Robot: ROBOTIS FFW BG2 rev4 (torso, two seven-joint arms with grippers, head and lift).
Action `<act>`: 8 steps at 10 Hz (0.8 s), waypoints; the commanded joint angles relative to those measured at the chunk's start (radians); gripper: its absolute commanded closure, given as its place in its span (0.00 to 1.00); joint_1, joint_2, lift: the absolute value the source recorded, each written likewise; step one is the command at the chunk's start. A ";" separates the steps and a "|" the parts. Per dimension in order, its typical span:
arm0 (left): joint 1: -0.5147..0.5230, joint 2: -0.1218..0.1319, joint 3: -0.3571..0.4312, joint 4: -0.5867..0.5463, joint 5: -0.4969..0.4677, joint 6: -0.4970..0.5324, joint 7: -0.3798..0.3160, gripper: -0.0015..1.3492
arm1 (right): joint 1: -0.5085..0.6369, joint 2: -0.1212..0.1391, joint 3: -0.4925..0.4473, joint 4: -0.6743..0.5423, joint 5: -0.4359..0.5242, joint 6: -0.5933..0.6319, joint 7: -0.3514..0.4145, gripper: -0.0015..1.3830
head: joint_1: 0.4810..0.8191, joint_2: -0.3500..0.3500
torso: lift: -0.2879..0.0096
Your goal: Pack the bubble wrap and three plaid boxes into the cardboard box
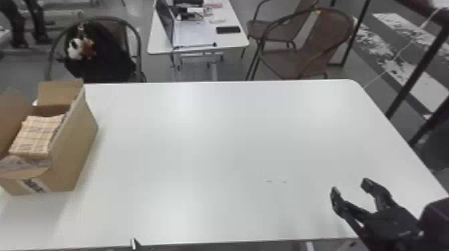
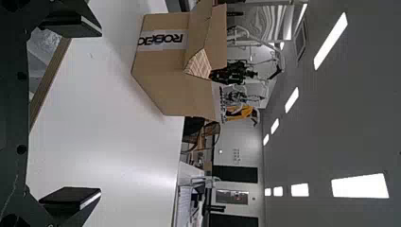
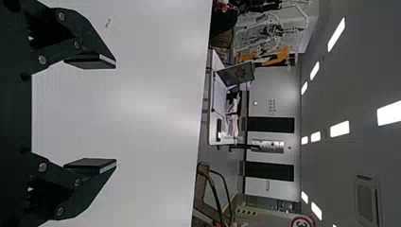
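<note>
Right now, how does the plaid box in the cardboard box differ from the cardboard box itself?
The plaid box is pale with a checked pattern; the cardboard box is plain brown with a printed strip. The plaid box is smaller and sits inside, while the larger cardboard box stands around it on the white table. The cardboard box has open flaps; I see none on the plaid box.

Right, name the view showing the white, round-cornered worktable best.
The head view, taking in most of the worktable, rounded corner included. The left wrist view shows a stretch beside the brown cardboard box; the right wrist view, one reaching the far edge.
</note>
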 commanded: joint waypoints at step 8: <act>-0.064 0.153 -0.112 0.001 0.036 0.017 0.167 0.09 | -0.014 0.007 0.002 -0.004 0.031 -0.001 0.004 0.37 | 0.63 0.49 | 0.38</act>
